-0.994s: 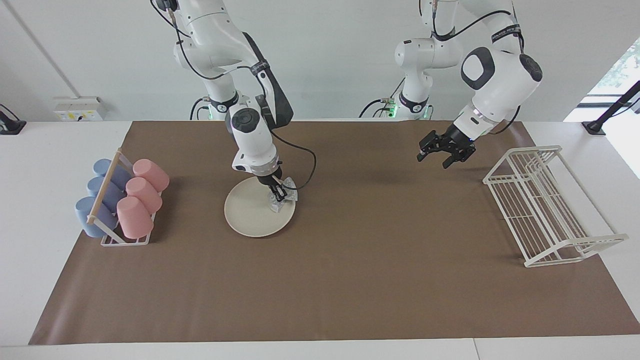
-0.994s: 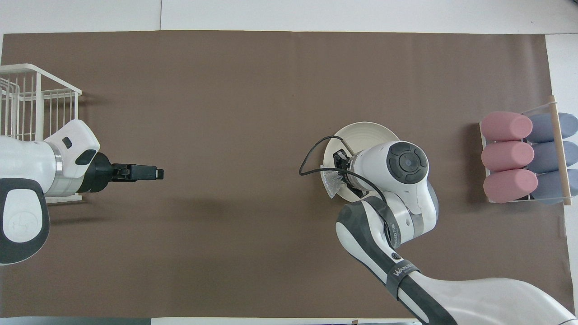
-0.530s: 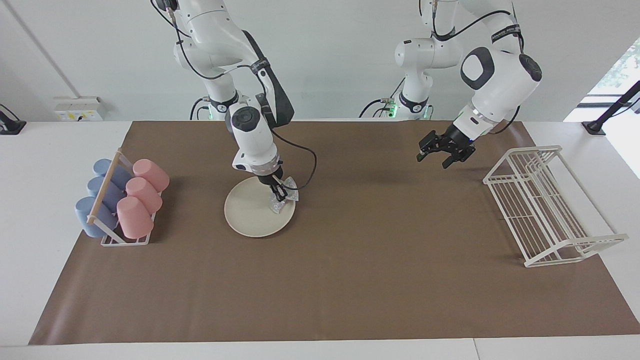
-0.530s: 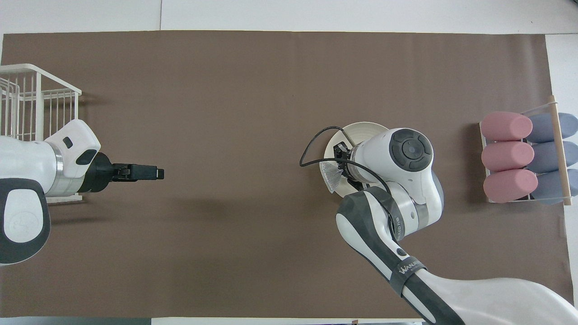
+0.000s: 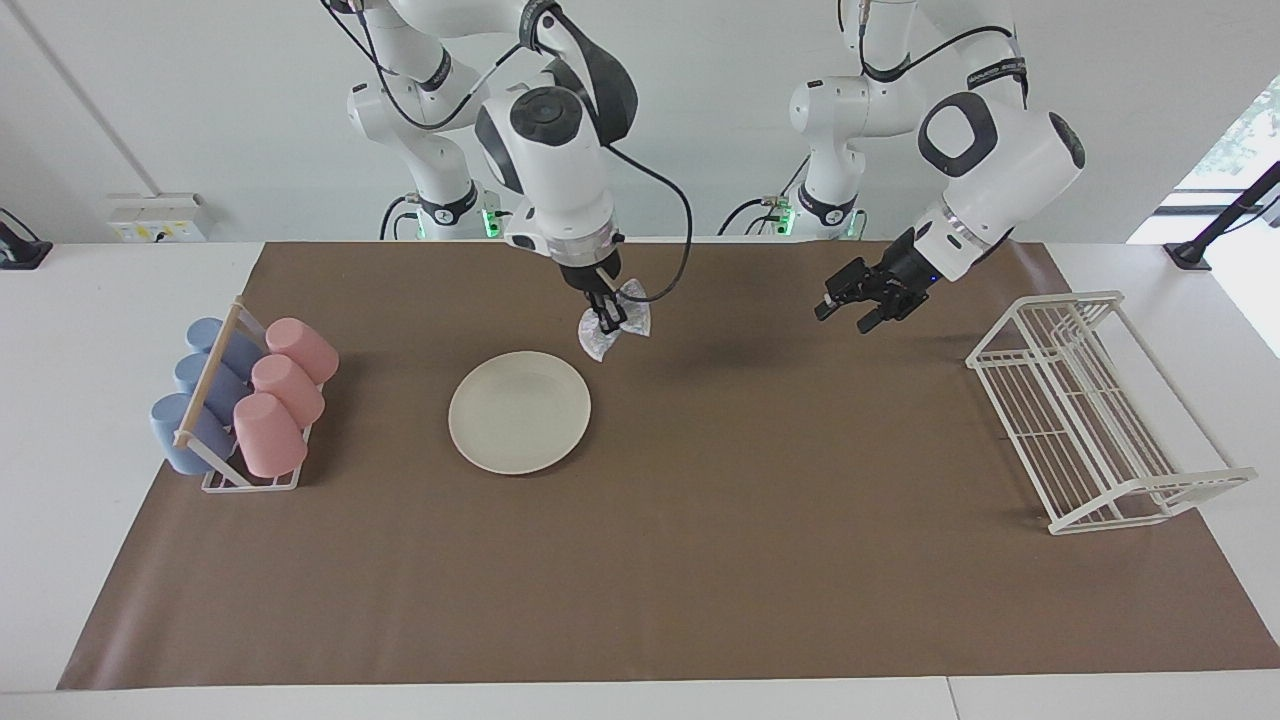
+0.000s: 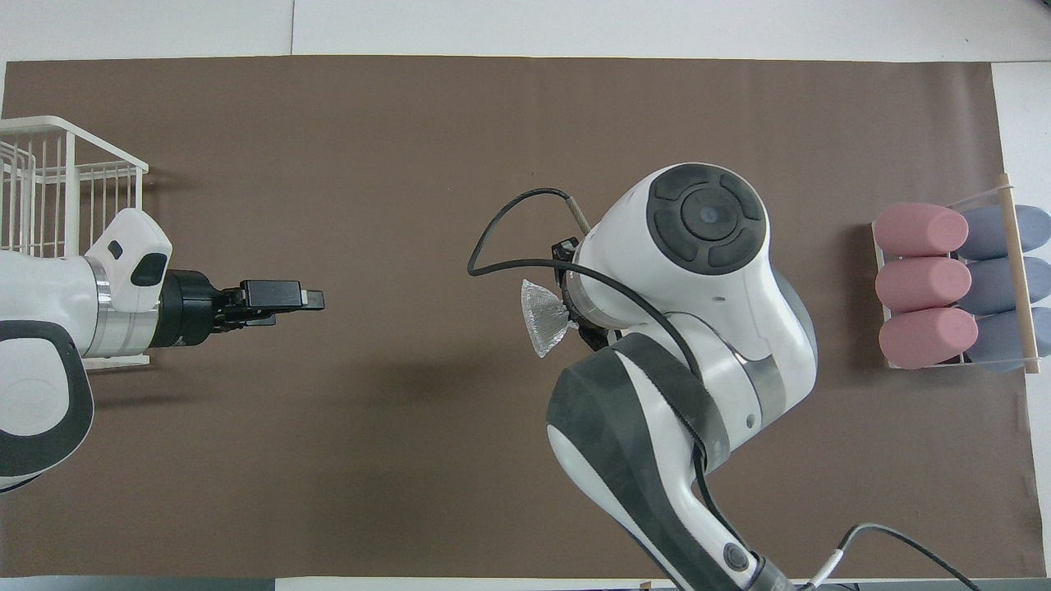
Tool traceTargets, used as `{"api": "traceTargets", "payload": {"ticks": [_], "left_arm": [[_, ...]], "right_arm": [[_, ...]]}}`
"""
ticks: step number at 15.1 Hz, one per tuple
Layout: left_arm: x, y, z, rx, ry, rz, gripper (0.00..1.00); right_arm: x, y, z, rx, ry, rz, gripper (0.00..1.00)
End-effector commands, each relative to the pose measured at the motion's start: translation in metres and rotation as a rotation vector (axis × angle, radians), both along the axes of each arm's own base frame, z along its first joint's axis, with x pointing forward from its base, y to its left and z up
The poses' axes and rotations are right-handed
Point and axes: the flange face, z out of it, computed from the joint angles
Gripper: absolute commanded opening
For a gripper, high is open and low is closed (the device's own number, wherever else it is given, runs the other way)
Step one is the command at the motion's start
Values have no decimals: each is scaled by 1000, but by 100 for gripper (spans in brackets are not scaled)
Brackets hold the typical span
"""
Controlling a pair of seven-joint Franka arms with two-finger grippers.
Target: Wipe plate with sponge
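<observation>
The cream-white plate (image 5: 519, 412) lies bare on the brown mat (image 5: 700, 560). My right gripper (image 5: 606, 316) is shut on the silvery mesh sponge (image 5: 612, 332) and holds it up in the air, clear of the plate, over the mat by the plate's rim. In the overhead view the sponge (image 6: 543, 318) sticks out beside the right wrist, and the right arm hides the plate. My left gripper (image 5: 850, 306) is open and empty in the air over the mat near the wire rack; it also shows in the overhead view (image 6: 305, 299).
A holder with pink and blue cups (image 5: 240, 400) stands at the right arm's end of the mat, also in the overhead view (image 6: 956, 287). A white wire rack (image 5: 1090, 410) stands at the left arm's end, also in the overhead view (image 6: 57, 180).
My right gripper has lifted the sponge off the plate and risen high, toward the table's middle. The left gripper has shifted slightly toward the middle.
</observation>
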Motion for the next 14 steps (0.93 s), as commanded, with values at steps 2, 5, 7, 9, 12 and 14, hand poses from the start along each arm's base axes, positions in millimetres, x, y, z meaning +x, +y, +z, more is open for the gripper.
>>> {"api": "traceTargets", "payload": {"ticks": [2,5,7,9,12,14], "left_arm": [[3,-14,12,-234,48,90,100],[-3,-31,14,-373,49,54,100],[-10,-59,9,-426,49,8,100],[-13,-70,5,-481,46,4,100],[-25,-90,-7,-481,52,-46,100],[-28,-94,-16,-480,45,-81,100]], "right_arm": [[-21,42,2,4,22,9,0],[-26,50,3,4,24,-4,0],[-32,59,10,11,15,-8,0],[-36,65,9,7,12,-30,0],[-33,63,8,-25,-11,-37,0],[-28,58,8,-23,-12,-43,0]]}}
